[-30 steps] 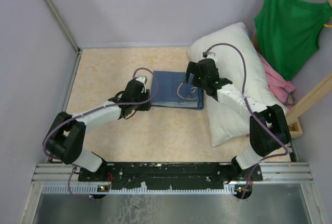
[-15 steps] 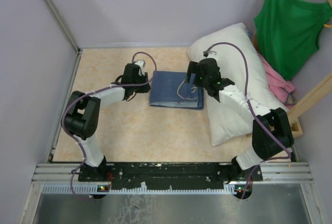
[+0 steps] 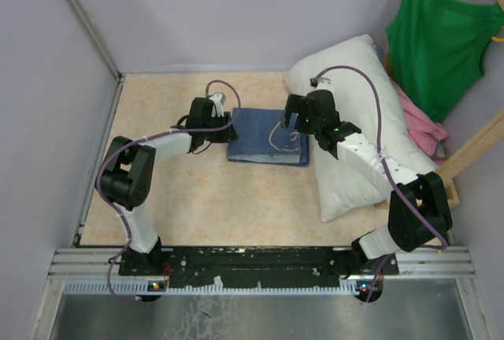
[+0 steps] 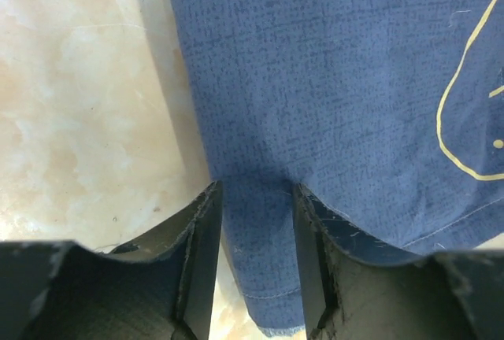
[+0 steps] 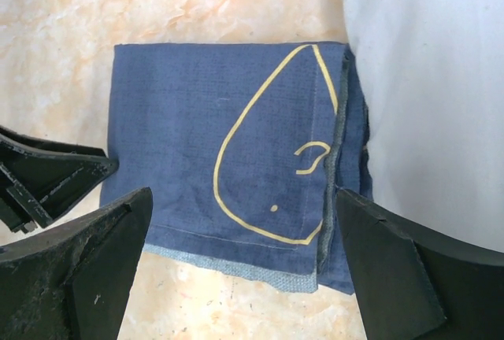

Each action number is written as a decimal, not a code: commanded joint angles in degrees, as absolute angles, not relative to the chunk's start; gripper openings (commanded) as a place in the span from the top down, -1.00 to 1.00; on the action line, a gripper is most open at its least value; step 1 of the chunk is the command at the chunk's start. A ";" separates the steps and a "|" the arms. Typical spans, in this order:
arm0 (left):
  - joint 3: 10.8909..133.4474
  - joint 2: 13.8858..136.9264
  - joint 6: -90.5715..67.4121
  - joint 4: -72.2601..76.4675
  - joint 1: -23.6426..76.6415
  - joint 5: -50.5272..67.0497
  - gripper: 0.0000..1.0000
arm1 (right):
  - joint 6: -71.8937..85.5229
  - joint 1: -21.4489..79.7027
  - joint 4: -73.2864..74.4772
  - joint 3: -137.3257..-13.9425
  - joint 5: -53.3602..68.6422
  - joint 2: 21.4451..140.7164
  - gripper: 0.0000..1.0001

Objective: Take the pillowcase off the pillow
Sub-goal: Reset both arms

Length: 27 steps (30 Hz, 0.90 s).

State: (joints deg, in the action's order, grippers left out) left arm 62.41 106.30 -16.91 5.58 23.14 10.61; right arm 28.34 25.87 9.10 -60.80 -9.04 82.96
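Pillowcase [image 3: 256, 139] [image 4: 331, 120] [image 5: 205, 159]: dark denim-blue cloth, folded into a flat rectangle. It is off the pillow [image 3: 358, 60] [image 5: 441, 80] and lies along the pillow's left side, its nearest edge touching the white flank.
Pillow: plump, plain white, bare of any cover. It lies slantwise and is the largest soft thing in view.
Counter [image 3: 173, 198] [image 4: 79, 80]: beige, marbled surface carrying both the pillow and the pillowcase.
Left tool [image 3: 223, 126] [image 4: 256, 190]: at the pillowcase edge farthest from the pillow. Its fingers are partly open with the cloth's edge showing in the gap between them — not grasping the pillowcase.
Right tool [image 3: 293, 123] [image 5: 244, 198]: above the end of the pillowcase nearest the pillow. Its fingers are spread wide — released, nothing between them.
Yellow outline [image 5: 236, 135]: thin curved line with a dot and a small hook, on the upper face of the pillowcase, in the half nearer the pillow.
Green tank top [image 3: 441, 33]: hanging up and to the right of the pillow's far corner.
Pink garment [image 3: 421, 123]: bunched against the pillow's right side, under the tank top.
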 commanded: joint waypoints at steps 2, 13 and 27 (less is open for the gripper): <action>62.39 98.06 -15.38 4.23 20.52 11.96 -0.49 | 26.49 26.30 3.28 -62.87 -5.08 79.31 -0.98; 55.54 76.68 -18.68 7.27 4.91 15.42 -1.00 | 23.56 26.29 1.95 -61.97 -6.33 75.42 -0.98; 54.34 68.00 -17.32 3.19 3.13 11.13 -1.00 | 23.82 26.17 0.20 -59.71 -6.09 73.86 -0.98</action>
